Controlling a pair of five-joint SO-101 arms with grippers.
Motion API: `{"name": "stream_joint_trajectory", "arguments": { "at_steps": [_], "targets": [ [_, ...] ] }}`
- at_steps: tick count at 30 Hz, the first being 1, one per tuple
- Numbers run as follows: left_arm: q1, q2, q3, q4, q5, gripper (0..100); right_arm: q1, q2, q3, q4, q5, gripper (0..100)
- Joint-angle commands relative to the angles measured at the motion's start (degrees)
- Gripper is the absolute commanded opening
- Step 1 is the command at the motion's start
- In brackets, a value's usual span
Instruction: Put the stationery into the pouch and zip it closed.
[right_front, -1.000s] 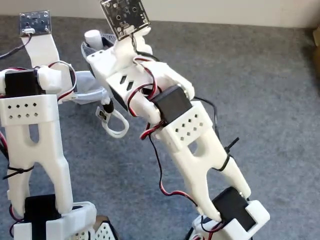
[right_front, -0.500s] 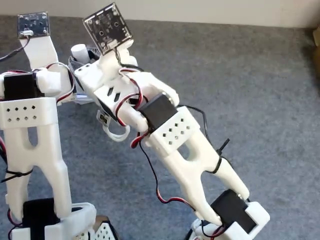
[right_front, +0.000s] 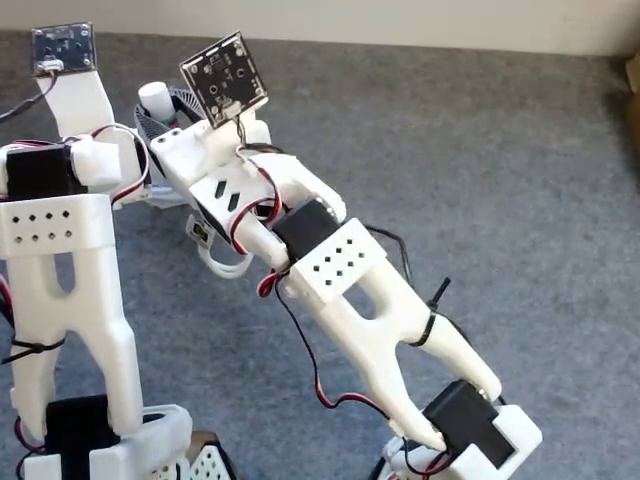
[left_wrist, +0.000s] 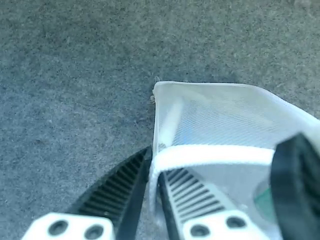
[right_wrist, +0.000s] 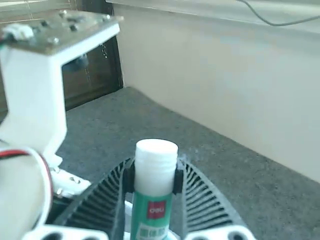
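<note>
A glue stick (right_wrist: 156, 161) with a white cap and green label stands upright between the ribbed black fingers of my right gripper (right_wrist: 154, 175), which is shut on it. In the high view the glue stick (right_front: 153, 97) is at the far left, held by the right gripper (right_front: 166, 112) just beside the left arm. My left gripper (left_wrist: 154, 167) is shut on the rim of the white mesh pouch (left_wrist: 225, 117), holding its edge up off the carpet. A sliver of the pouch (right_front: 160, 193) shows between the two arms.
Grey carpet (right_front: 500, 180) covers the whole surface, with free room to the right. A white loop (right_front: 226, 264) hangs under the right arm. The left arm's camera mount (right_wrist: 35, 75) stands close beside the right gripper. A pale wall (right_wrist: 240, 85) runs along the far edge.
The right arm has swung left and nearer to me with the glue stick, closing on the left arm and the pouch. The left arm has stayed put.
</note>
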Motion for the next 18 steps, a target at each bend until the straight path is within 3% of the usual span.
{"name": "stream_joint_trajectory", "arguments": {
  "at_steps": [1,5,18],
  "targets": [
    [-0.31,0.22,1.10,-0.53,0.53,1,0.75,-4.97,2.33,-1.10,5.80,0.9],
    [-0.31,0.22,1.10,-0.53,0.53,1,0.48,-10.33,7.52,-1.10,13.54,1.1],
    [-0.31,0.22,1.10,-0.53,0.53,1,0.48,-20.97,16.66,-1.10,14.07,0.9]
  ]
}}
